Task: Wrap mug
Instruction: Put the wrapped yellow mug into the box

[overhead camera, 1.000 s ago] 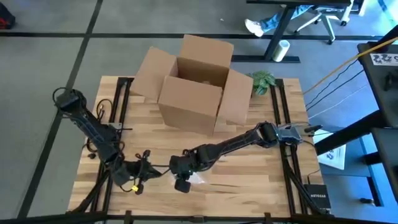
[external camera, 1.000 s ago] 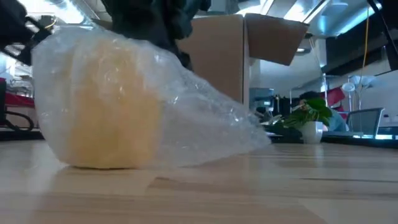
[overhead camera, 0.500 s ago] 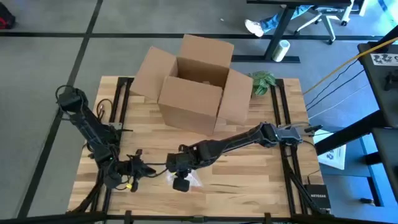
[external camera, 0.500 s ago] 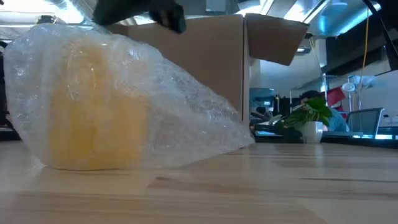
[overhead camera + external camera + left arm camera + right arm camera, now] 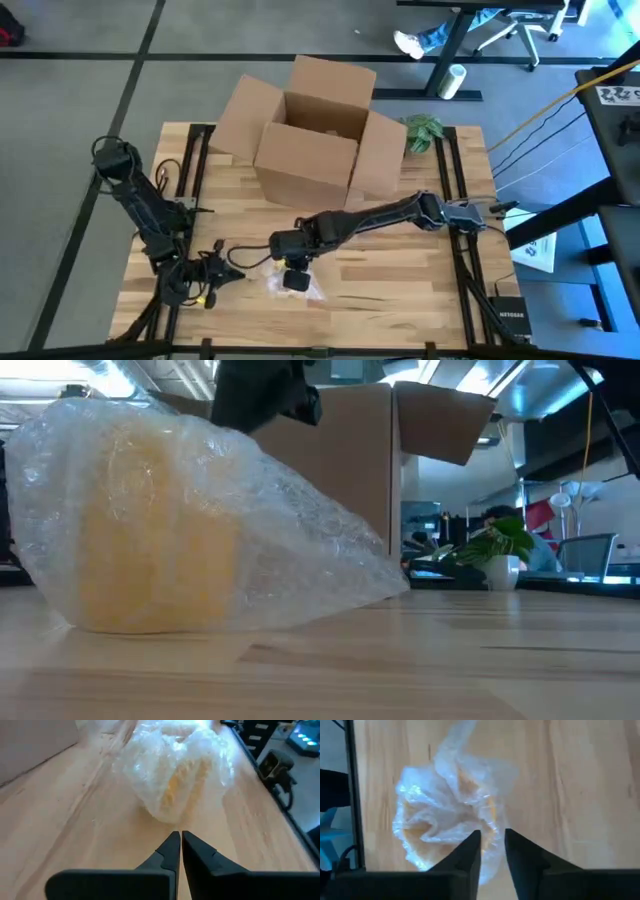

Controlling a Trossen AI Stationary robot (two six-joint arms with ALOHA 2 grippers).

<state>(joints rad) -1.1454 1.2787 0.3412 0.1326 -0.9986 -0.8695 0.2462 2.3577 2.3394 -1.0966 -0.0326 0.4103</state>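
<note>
The mug shows as a yellow shape inside a crumpled bundle of clear bubble wrap [image 5: 150, 550]. The bundle rests on the wooden table near the front middle [image 5: 305, 290], with a loose tail of wrap trailing toward the right [image 5: 340, 560]. My right gripper [image 5: 493, 836] hangs just above the bundle [image 5: 445, 815], pointing down, its fingers a little open with nothing between them; in the low view its dark body [image 5: 265, 395] shows over the bundle's top. My left gripper [image 5: 180, 836] is shut, low over the table just left of the bundle [image 5: 175, 780], a small gap between them.
An open cardboard box [image 5: 315, 135] stands at the table's far middle, flaps spread. A small potted plant [image 5: 422, 128] sits at the far right corner. Cables lie along the left edge near my left arm [image 5: 150, 210]. Bare wood lies to the right of the bundle.
My right gripper has risen off the top of the wrapped mug and drawn a little toward the far edge. The bundle slid slightly toward the table's left early on, then stayed still. My left arm has drawn back a little toward the left edge.
</note>
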